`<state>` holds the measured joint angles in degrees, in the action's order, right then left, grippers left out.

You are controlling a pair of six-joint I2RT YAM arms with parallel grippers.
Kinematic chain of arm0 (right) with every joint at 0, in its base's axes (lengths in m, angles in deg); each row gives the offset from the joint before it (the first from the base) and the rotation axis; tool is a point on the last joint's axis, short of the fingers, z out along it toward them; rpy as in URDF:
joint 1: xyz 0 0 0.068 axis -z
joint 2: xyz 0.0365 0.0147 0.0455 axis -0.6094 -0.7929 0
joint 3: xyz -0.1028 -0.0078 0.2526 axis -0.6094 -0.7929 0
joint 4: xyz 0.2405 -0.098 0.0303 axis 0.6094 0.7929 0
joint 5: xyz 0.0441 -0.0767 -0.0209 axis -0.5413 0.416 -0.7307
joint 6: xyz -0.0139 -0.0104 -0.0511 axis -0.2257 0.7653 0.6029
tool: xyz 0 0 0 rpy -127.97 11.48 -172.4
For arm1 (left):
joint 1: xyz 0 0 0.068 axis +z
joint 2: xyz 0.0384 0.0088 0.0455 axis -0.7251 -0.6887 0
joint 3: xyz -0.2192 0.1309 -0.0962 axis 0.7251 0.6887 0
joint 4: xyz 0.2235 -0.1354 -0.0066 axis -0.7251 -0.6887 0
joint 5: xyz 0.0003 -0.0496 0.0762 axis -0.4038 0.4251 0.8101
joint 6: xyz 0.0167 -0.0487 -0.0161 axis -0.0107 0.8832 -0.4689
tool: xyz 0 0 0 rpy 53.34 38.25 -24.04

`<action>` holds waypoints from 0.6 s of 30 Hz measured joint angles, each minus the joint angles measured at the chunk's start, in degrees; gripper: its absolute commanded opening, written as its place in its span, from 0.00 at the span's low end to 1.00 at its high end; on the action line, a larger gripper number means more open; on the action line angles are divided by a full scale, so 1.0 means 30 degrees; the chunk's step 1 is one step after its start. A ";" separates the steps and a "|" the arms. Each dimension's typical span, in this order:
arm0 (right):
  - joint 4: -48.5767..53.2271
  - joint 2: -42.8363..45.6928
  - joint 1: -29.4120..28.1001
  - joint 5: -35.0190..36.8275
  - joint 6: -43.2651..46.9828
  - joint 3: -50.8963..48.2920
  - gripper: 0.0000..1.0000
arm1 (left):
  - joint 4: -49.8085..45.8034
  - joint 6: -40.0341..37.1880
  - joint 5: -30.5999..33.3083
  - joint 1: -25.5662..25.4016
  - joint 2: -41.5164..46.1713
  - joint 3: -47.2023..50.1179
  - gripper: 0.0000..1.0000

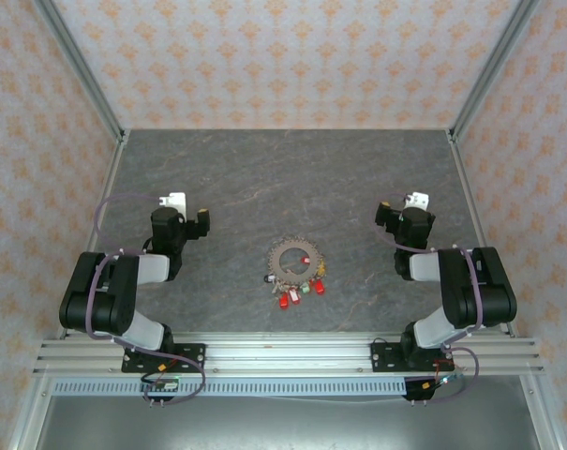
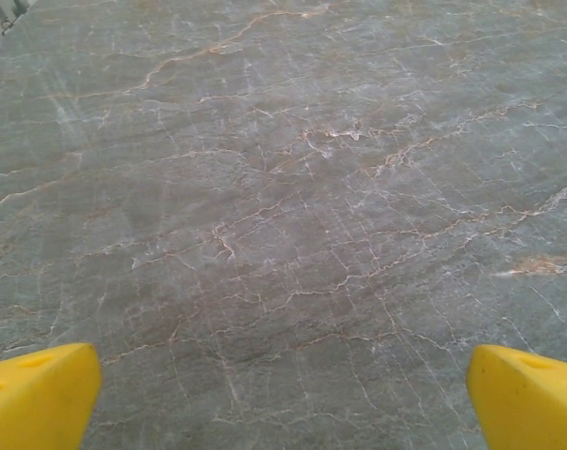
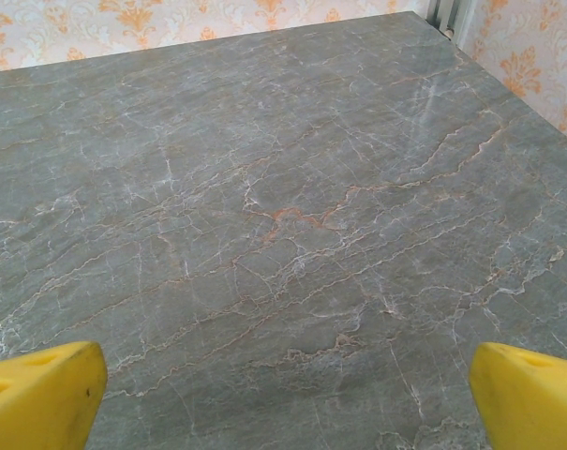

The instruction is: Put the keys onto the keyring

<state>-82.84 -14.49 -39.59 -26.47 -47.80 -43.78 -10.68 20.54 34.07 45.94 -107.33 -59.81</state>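
In the middle of the gray table [image 1: 264, 178], the keyring [image 1: 292, 262] lies flat, with the keys [image 1: 287, 300] bunched at its near edge. The left gripper [image 2: 283, 398] and the right gripper [image 3: 285, 398] sit far off on each side, both wide open and holding nothing.

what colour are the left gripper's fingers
Yellow fingers, clearest in the left wrist view.

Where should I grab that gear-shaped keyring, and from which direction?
Probably pinch the keyring by its far-left rim, coming straight down, one finger in the open centre and one outside. It lies flat on the table, and the keys crowd its near and right edge.
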 measured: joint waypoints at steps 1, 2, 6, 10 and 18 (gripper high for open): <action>0.0000 0.0000 0.0000 0.0000 0.0000 0.0000 0.99 | 0.0007 0.0000 0.0102 -0.0044 0.0000 0.0000 1.00; 0.0000 0.0000 0.0000 0.0000 -0.0007 0.0000 0.99 | 0.0022 0.0000 0.0124 -0.0073 0.0000 0.0000 1.00; 0.0000 0.0000 0.0000 0.0000 -0.0007 0.0000 0.99 | 0.0029 0.0000 0.0168 -0.0073 0.0000 -0.0007 1.00; 0.0000 0.0000 0.0000 0.0000 -0.0007 0.0000 0.99 | 0.0022 0.0000 0.0204 -0.0073 0.0000 -0.0007 1.00; 0.0000 0.0000 0.0000 0.0000 -0.0007 0.0000 0.99 | 0.0022 0.0000 0.0204 -0.0073 -0.0007 -0.0007 1.00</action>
<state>-82.84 -14.49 -39.59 -26.47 -47.82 -43.78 -10.61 20.54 34.69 45.72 -107.35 -59.83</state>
